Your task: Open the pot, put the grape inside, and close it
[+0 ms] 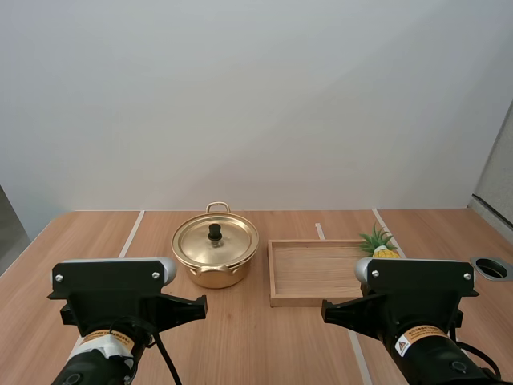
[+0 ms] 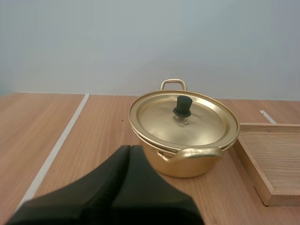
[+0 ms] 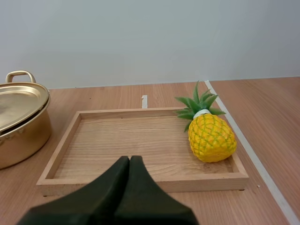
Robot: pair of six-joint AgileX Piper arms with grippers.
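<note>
1. High view findings: a gold pot (image 1: 215, 261) stands on the bench (image 1: 96, 241), toward the far edge and a little left of the middle. Its lid (image 1: 216, 240) sits slightly askew on the rim, black knob (image 1: 215, 232) upright.
2. A wooden tray (image 1: 317, 271) lies just beside the pot on its right, apart from it by a narrow strip of bench.
3. Right wrist view: a yellow pineapple (image 3: 211, 136) with green leaves lies inside the tray, against its right wall. No grapes can be seen on the bench or in the tray; the fruit present does not match the task wording.
4. Left claw (image 2: 130, 154): fingers lie together as one dark wedge, holding nothing. It points at the pot from the near side and stands clear of it.
5. Right claw (image 3: 129, 165): fingers likewise pressed together, holding nothing, aimed over the near wall of the tray and touching neither tray nor fruit.
6. Both arms sit back near the near edge of the bench, well apart from pot and tray.
7. Progress, as a judgement: the pot is closed, and its inside is hidden by the lid. Whether any fruit is within cannot be told. The pineapple remains outside the pot. A closed pot with both claws drawn back fits either an opening stage or a closed-again stage; with the only visible fruit in the tray, the placing step does not appear satisfied for it.
</note>
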